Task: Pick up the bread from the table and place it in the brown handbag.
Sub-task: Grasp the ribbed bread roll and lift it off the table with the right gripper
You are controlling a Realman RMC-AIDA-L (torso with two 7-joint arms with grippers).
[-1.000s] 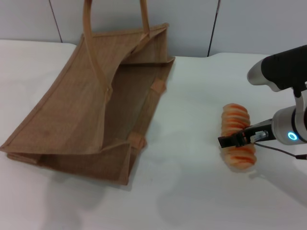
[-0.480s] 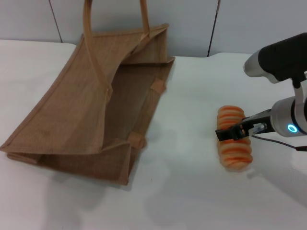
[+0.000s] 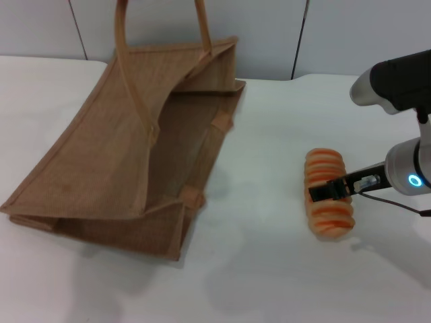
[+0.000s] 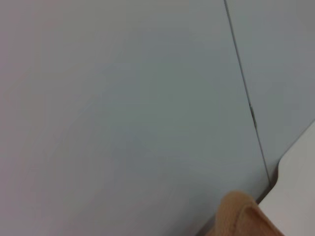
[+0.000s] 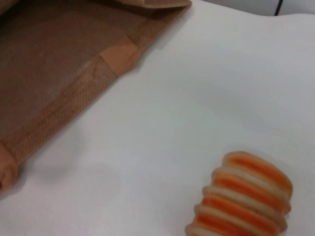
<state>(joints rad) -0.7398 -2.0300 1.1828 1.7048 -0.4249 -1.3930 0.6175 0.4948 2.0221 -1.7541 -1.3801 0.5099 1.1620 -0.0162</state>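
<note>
The bread [image 3: 329, 219], a ridged tan loaf with orange grooves, lies on the white table [image 3: 269, 269] at the right. My right gripper [image 3: 328, 190] reaches in from the right and lies across the loaf's middle, right at it. The loaf also shows in the right wrist view [image 5: 243, 201]. The brown handbag [image 3: 128, 155] lies tilted on the table's left, its mouth open toward the bread, about a hand's length from it. It also shows in the right wrist view [image 5: 54, 64]. My left gripper is out of view.
The bag's two strap handles [image 3: 124, 54] rise at the back. A grey panelled wall [image 3: 269, 33] stands behind the table. The left wrist view shows the wall and a tan bit of strap [image 4: 241, 216]. White tabletop lies between bag and bread.
The bread and my right gripper shifted a little to the left, toward the bag. The gripper's tip then drew slightly back to the right. The bag has not moved.
</note>
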